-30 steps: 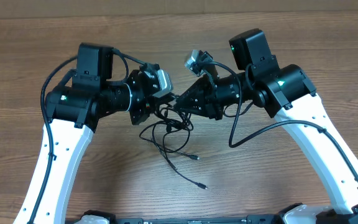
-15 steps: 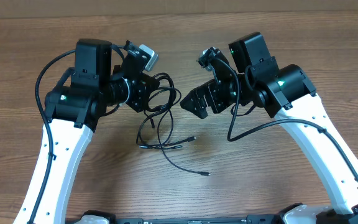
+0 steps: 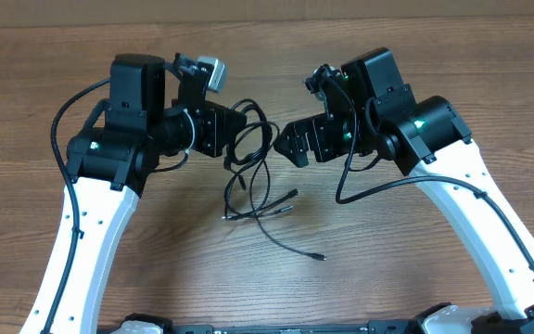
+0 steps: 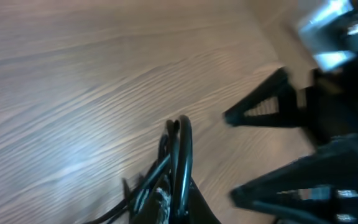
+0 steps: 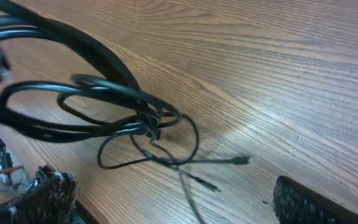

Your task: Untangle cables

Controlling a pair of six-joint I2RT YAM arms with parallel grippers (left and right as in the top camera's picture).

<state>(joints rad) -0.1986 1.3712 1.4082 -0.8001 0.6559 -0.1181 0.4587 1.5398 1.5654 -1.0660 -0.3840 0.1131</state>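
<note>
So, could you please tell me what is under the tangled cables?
Only bare wooden table shows beneath the cables. Their upper end is hidden inside the left hand, so that part cannot be seen.

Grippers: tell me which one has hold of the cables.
The left gripper: it is closed on the cables, whose loops trail down from it. The right gripper stands open beside them, holding nothing.

Left hand (image 3: 234,132) clamped shut; right hand (image 3: 288,145) spread wide, facing it.
</note>
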